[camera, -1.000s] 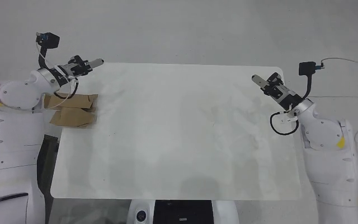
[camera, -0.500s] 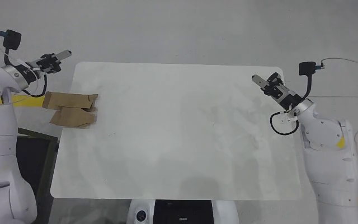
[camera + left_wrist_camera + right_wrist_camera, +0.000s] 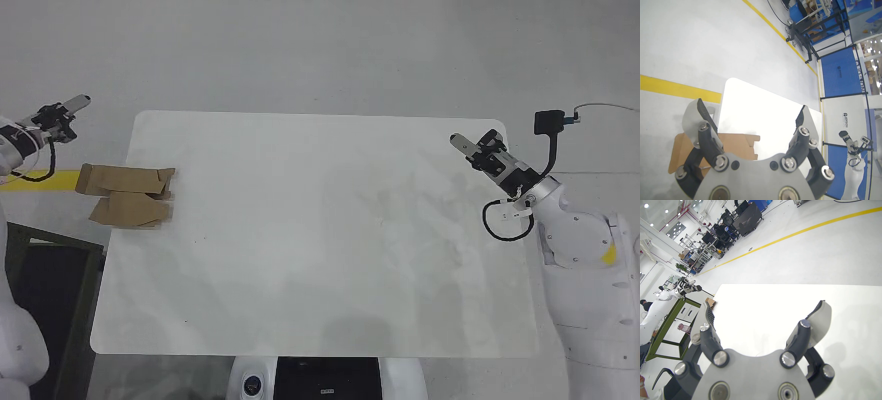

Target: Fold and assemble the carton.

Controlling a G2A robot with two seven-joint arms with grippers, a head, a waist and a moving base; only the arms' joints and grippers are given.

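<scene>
With my left gripper (image 3: 751, 111) spread open and empty, the flattened carton (image 3: 128, 195) lies near it, overhanging the table (image 3: 320, 230) edge, well apart from my open right gripper (image 3: 762, 308); I judge it light, stiff board, best pinched at that overhanging edge.

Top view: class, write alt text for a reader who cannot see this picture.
A flattened brown carton lies untouched, overhanging one edge of the white table. The left tool hangs beyond that edge, off the table; the right tool hovers over the opposite far corner.
</scene>
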